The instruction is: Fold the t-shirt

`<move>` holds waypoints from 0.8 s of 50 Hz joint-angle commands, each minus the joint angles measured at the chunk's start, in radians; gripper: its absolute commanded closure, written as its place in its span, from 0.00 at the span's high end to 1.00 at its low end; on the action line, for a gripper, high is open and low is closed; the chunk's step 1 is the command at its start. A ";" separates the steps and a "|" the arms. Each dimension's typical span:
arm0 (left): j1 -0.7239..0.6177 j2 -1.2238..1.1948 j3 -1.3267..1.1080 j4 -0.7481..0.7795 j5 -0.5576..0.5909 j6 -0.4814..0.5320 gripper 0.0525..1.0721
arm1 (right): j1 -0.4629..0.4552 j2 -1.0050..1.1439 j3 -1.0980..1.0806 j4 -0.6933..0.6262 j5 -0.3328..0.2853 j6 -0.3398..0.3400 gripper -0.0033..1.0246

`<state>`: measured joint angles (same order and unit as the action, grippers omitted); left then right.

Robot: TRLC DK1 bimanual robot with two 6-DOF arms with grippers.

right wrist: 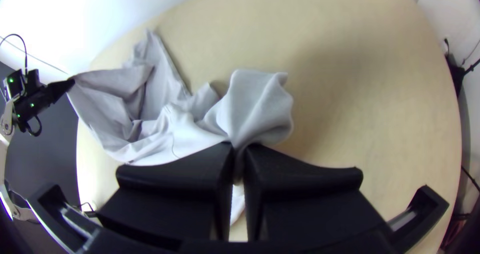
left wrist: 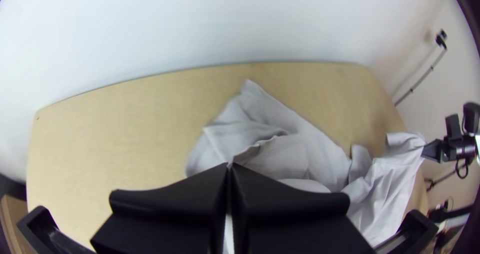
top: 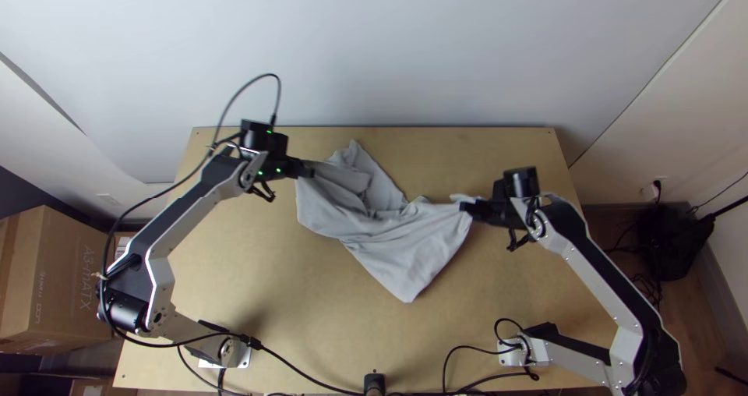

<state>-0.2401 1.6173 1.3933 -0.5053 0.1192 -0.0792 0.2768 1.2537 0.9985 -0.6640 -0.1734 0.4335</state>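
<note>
Fabric of the light grey t-shirt [top: 409,248] lies bunched and twisted across the middle of the wooden table [top: 257,275], stretched between the two grippers. The left gripper [top: 310,172] is closed on one edge, and the right gripper [top: 465,206] pinches the opposite side, a small ruffle of cloth poking out beyond its fingertips. One pointed end reaches toward the table's far edge; another points toward the near edge. Which parts are sleeves or hem, I cannot tell.

It should handle as light, soft and limp, with no stiffness to hold a shape, so slack will probably crumple rather than slide flat. Breakage is no worry; a shallow pinch slipping is likelier. Two well-separated corners of one edge look like the best holds, gripped deeply enough to draw the folds out before folding.
</note>
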 commanded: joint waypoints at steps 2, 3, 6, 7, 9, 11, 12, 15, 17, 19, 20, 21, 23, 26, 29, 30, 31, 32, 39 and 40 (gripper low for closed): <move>0.090 -0.051 0.085 -0.049 -0.001 -0.094 0.02 | -0.057 0.035 0.186 0.041 0.017 -0.067 0.03; 0.099 -0.054 0.096 -0.059 0.002 -0.096 0.02 | -0.064 0.038 0.212 0.044 0.017 -0.067 0.03; 0.140 -0.073 0.125 -0.070 0.000 -0.108 0.02 | -0.080 0.046 0.302 0.070 0.017 -0.085 0.03; 0.154 -0.083 0.135 -0.070 0.000 -0.114 0.02 | -0.087 0.046 0.331 0.087 0.017 -0.091 0.03; 0.173 -0.100 0.154 -0.072 -0.001 -0.116 0.02 | -0.099 0.046 0.387 0.119 0.017 -0.111 0.03; 0.197 -0.115 0.179 -0.072 -0.004 -0.126 0.02 | -0.102 0.046 0.437 0.155 0.018 -0.154 0.03; 0.211 -0.123 0.194 -0.072 -0.004 -0.129 0.02 | -0.105 0.044 0.457 0.178 0.022 -0.176 0.03; 0.242 -0.146 0.231 -0.075 -0.009 -0.131 0.02 | -0.111 0.038 0.502 0.259 0.029 -0.211 0.03; 0.259 -0.165 0.253 -0.073 -0.012 -0.131 0.02 | -0.111 0.032 0.505 0.331 0.034 -0.230 0.03; 0.271 -0.183 0.266 -0.064 -0.023 -0.129 0.02 | -0.110 0.026 0.500 0.394 0.045 -0.248 0.03; 0.278 -0.194 0.269 -0.052 -0.036 -0.128 0.02 | -0.110 0.023 0.496 0.431 0.051 -0.253 0.03; 0.288 -0.206 0.271 -0.035 -0.050 -0.125 0.02 | -0.108 0.021 0.493 0.466 0.057 -0.256 0.03; 0.297 -0.234 0.273 -0.004 -0.070 -0.113 0.02 | -0.105 0.021 0.493 0.512 0.064 -0.263 0.03; 0.312 -0.269 0.274 0.039 -0.108 -0.090 0.02 | -0.102 0.015 0.503 0.560 0.069 -0.282 0.03; 0.320 -0.312 0.280 0.070 -0.145 -0.065 0.02 | -0.097 0.001 0.516 0.589 0.071 -0.305 0.03; 0.321 -0.324 0.282 0.079 -0.156 -0.059 0.02 | -0.099 -0.005 0.520 0.598 0.071 -0.311 0.03; 0.321 -0.341 0.282 0.088 -0.170 -0.054 0.02 | -0.099 -0.011 0.523 0.607 0.071 -0.314 0.03; 0.321 -0.355 0.282 0.099 -0.179 -0.050 0.02 | -0.099 -0.022 0.528 0.615 0.071 -0.318 0.03; 0.329 -0.461 0.280 0.139 -0.242 -0.024 0.02 | -0.091 -0.100 0.535 0.638 0.069 -0.368 0.03; 0.332 -0.478 0.279 0.140 -0.243 -0.024 0.02 | -0.090 -0.117 0.535 0.641 0.069 -0.369 0.03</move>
<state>0.0528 1.2285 1.6444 -0.3969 -0.0597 -0.1295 0.1986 1.2469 1.4818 -0.0860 -0.1459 0.1017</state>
